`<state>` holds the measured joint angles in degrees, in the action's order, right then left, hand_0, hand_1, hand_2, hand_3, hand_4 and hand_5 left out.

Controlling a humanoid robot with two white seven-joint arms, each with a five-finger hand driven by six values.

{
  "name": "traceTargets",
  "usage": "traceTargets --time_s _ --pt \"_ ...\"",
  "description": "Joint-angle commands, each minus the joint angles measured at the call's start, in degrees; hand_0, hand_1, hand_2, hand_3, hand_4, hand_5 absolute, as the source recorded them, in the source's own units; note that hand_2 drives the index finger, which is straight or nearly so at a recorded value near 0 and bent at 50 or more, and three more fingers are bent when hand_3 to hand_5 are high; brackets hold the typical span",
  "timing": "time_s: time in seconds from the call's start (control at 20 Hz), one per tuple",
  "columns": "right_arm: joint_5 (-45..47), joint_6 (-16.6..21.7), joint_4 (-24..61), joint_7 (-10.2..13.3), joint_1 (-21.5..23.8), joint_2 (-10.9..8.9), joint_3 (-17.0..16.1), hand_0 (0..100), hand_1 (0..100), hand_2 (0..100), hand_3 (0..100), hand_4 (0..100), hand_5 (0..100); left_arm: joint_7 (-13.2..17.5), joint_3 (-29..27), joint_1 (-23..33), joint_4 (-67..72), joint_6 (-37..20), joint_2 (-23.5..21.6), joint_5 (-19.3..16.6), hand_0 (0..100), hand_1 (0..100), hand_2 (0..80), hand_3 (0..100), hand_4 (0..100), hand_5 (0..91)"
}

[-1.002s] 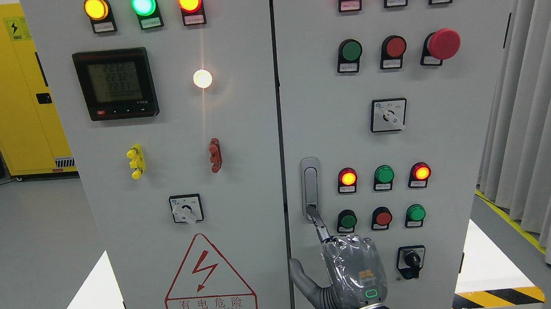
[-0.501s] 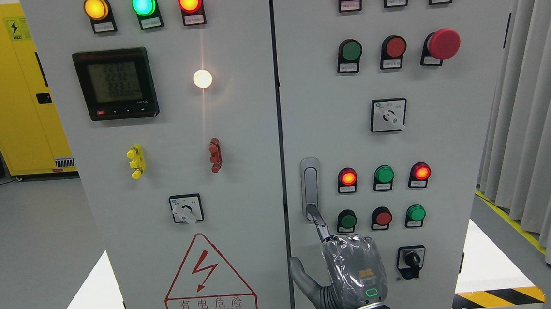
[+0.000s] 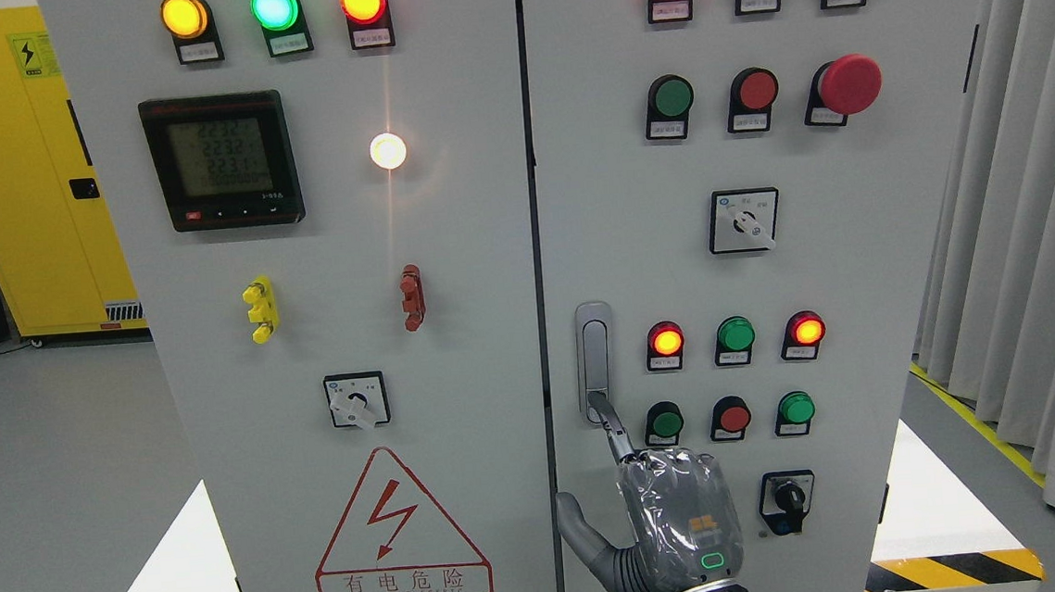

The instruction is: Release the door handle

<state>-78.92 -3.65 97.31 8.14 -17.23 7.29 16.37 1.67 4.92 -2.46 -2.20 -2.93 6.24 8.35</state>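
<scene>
- Nothing much has shifted since the earlier frames: the hand (image 3: 668, 518) sits in the same spot under the door handle (image 3: 595, 361), with perhaps the slightest settling downward.
- Its arm comes up at the bottom edge just right of the middle, so I read it as the right hand; no left hand shows anywhere.
- One finger (image 3: 608, 420) is stretched up and to the left, its tip touching the lower end of the door handle; the other fingers are curled against the palm and the thumb sticks out to the left. It pokes or hooks the handle and does not wrap it.
- Taking the door handle as landmark: it is a slim silver bar with its long axis upright, set on the right cabinet door (image 3: 822, 257) just right of the seam between the two doors. The hand lies directly below it and a little to the right.
- Right of the handle sit a row of lit indicator lamps (image 3: 735, 335), and below those a row of push buttons (image 3: 733, 416), close beside the stretched finger.
- Judging from this, letting go calls for drawing the finger down and back along its own line, away from the panel, keeping clear of the buttons beside it.
- Contact at the fingertip suggests the release is not yet made.
</scene>
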Motion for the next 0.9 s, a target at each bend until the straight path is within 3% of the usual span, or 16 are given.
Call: traceTargets --time_s 0.0,0.85 --pt "-0.01 -0.04 -0.02 -0.05 0.10 0.00 -0.02 47 30 0 100 100 100 0.00 0.00 0.00 0.00 0.03 0.00 0.00 12 56 0.0 0 0 0.0" --pt "-0.09 -0.04 -0.28 -0.93 0.27 0.00 0.15 48 30 0 100 100 100 0.00 0.09 0.00 0.00 0.03 0.00 0.00 12 56 0.0 0 0 0.0"
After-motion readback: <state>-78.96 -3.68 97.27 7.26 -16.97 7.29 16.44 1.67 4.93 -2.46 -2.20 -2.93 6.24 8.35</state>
